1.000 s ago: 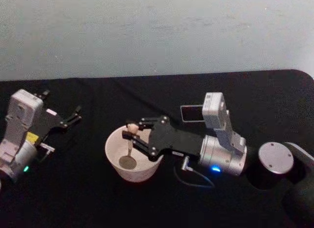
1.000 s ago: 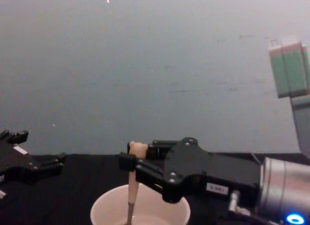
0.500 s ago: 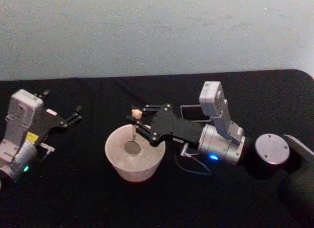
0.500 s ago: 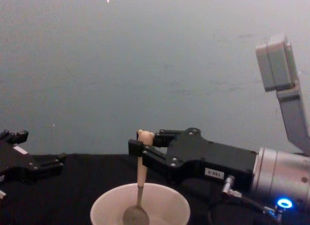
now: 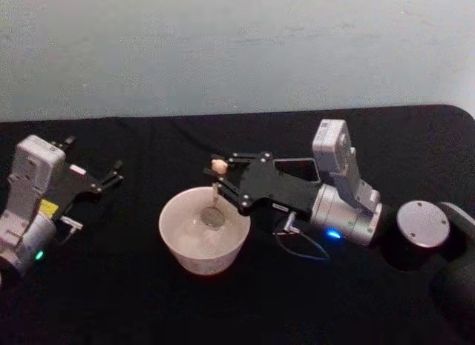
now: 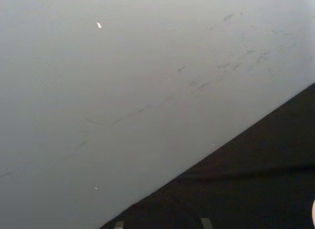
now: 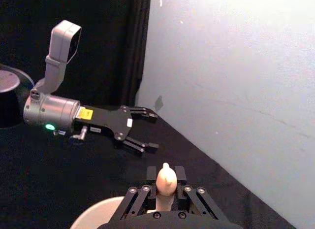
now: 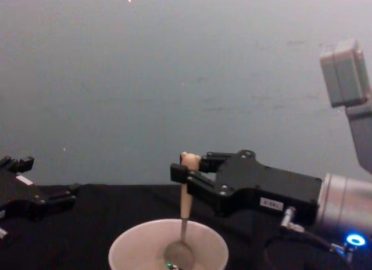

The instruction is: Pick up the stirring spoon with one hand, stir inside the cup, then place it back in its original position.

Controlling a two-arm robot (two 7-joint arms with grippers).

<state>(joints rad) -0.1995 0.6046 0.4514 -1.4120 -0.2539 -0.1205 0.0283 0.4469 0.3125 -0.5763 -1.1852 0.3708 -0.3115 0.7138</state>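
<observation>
The cream-white cup (image 5: 194,257) stands mid-table. My right gripper (image 5: 220,176) hovers over its far right rim, shut on the beige handle of the stirring spoon (image 5: 215,191). The spoon hangs upright, bear head (image 8: 189,159) on top and metal bowl (image 8: 179,255) low inside the cup (image 8: 136,247). From the right wrist, the bear head (image 7: 166,179) sits between the fingers (image 7: 183,194). The dark grey holder (image 5: 303,165) is partly hidden behind the right gripper. My left gripper (image 5: 107,180) rests open and empty at the table's left.
A black cloth (image 5: 148,308) covers the table, and a pale wall (image 5: 223,48) runs along its back edge. A round grey arm joint (image 5: 421,225) sits at the right. A thin cable (image 5: 304,248) loops beside the cup.
My right gripper has carried the spoon toward the right and back of the cup. The spoon's bowl went from the near left of the cup to its far right. The left arm stayed still.
</observation>
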